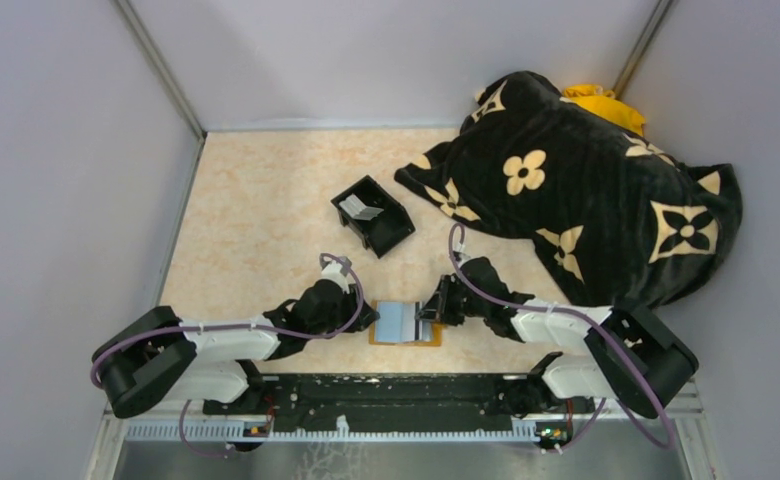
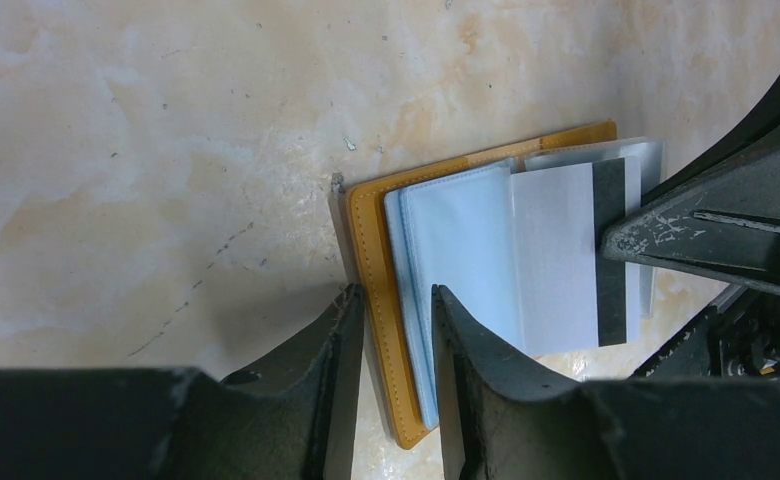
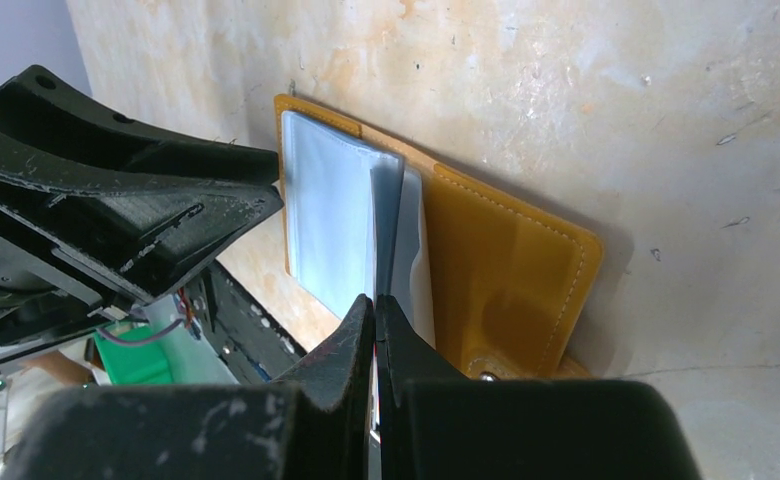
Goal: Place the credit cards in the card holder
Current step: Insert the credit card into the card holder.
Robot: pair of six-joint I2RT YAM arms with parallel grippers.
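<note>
The orange-tan card holder [image 1: 403, 342] lies open near the table's front edge, its pale blue-grey pockets facing up. My left gripper [image 2: 394, 292] is part open around the holder's left edge [image 2: 371, 230], one finger outside the orange cover and one on the blue panels. My right gripper [image 3: 376, 300] is shut on a pale credit card [image 2: 556, 260] with a dark stripe. That card lies across the holder's inner panels and appears edge-on [image 3: 381, 225] in the right wrist view. The holder's right cover [image 3: 496, 270] lies flat. More cards [image 1: 361, 208] rest in a black box.
The black open-topped box [image 1: 373, 215] stands behind the holder, mid-table. A large black blanket with cream flower prints [image 1: 586, 190] covers the back right, with something yellow [image 1: 601, 105] behind it. Grey walls close in the left, back and right sides.
</note>
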